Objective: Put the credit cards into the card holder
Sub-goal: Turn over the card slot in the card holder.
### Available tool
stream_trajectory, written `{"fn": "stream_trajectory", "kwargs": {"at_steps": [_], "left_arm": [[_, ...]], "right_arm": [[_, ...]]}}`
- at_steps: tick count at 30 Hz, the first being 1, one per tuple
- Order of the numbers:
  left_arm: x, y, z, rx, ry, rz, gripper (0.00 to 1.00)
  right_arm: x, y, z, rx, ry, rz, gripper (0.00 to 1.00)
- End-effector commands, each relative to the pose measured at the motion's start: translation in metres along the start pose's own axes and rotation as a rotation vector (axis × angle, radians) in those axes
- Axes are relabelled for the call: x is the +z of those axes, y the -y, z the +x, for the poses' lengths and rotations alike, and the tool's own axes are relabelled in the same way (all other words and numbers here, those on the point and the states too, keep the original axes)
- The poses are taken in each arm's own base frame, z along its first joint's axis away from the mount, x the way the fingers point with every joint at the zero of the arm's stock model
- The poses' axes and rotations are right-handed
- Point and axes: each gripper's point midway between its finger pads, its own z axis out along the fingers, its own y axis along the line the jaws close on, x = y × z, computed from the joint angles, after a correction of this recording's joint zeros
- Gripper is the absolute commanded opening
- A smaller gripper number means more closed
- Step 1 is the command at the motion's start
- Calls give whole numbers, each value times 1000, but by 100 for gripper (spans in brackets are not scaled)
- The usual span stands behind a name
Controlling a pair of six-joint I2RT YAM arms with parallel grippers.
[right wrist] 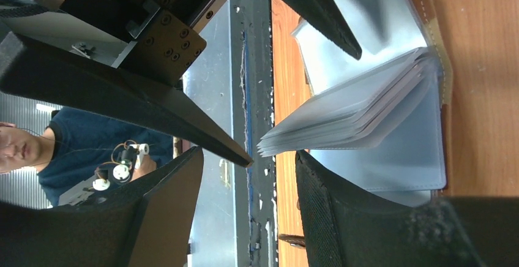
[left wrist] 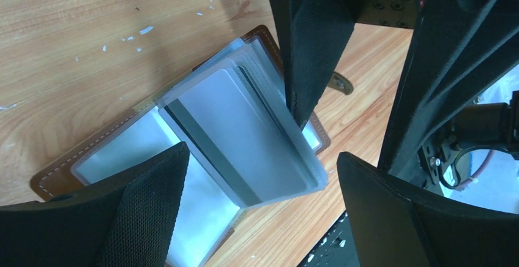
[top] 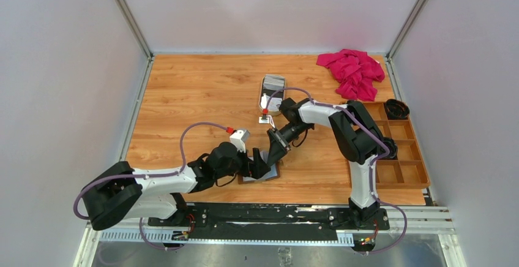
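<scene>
Near the front edge of the table (top: 183,95), both arms meet over the open card holder (top: 270,175): left gripper (left wrist: 262,157) spread wide astride its raised plastic sleeves (left wrist: 245,126), right gripper (right wrist: 249,157) part-open, empty, one fingertip against them. Sleeve free edges fan toward that near edge, left arm nearer. Loose credit cards (top: 273,86) are stacked well apart, far-centre; count unreadable, holder mostly hidden from above.

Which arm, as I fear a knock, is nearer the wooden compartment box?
Right. The right arm rises right beside the wooden compartment box, at its left edge; the left arm lies far to its left.
</scene>
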Motion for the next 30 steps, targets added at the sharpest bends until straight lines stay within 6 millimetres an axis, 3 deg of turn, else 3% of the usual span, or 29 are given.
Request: {"fn": "stream_trajectory", "kwargs": {"at_steps": [1,5,17,24,30], "left_arm": [[2,6,-5,-36,25,46,95],[4,0,-3,-56,19,25,93],[5,-19,4,-84,4,-25,53],[4,-25,7,-88,0,-32,44],[2,-19,4,-97,12,9,46]], "right_arm": [[2,-6,-7,25,24,-60,60],[5,-6,-7,31,21,-71,60],[4,3,-4,29,4,-23,59],[3,10,-3,27,-4,3,60],[4,16,-8,46,4,14,60]]}}
